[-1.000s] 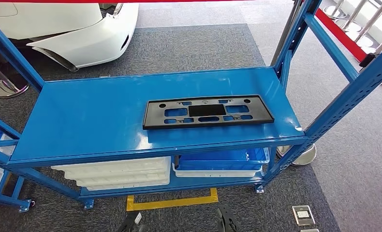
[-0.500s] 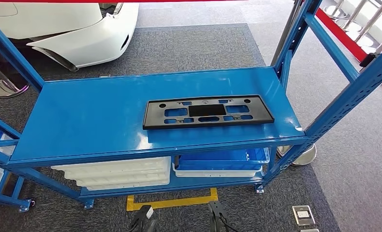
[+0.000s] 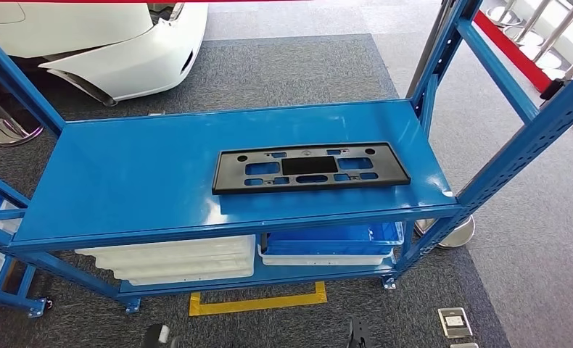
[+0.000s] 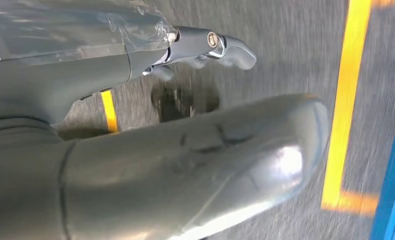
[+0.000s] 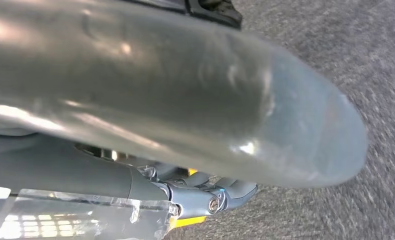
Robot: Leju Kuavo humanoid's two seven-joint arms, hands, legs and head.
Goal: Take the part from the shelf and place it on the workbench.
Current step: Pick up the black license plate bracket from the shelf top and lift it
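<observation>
Blue steel shelf (image 3: pixel 138 174): painted top deck, glossy, carries the part; stands on grey carpet, with a white car body behind it.
Lower level: white trays (image 3: pixel 175 261) and a blue bin (image 3: pixel 334 238) stacked beneath.
Black plastic part (image 3: pixel 311 167): lies flat on the deck, right of centre, near the front edge; long axis runs left to right.
Right hand (image 5: pixel 195 100): low, below the deck; probably the nearer one; fingers extended, holding nothing.
Left hand (image 4: pixel 175 150): low over the carpet; fingers apart, holding nothing.
</observation>
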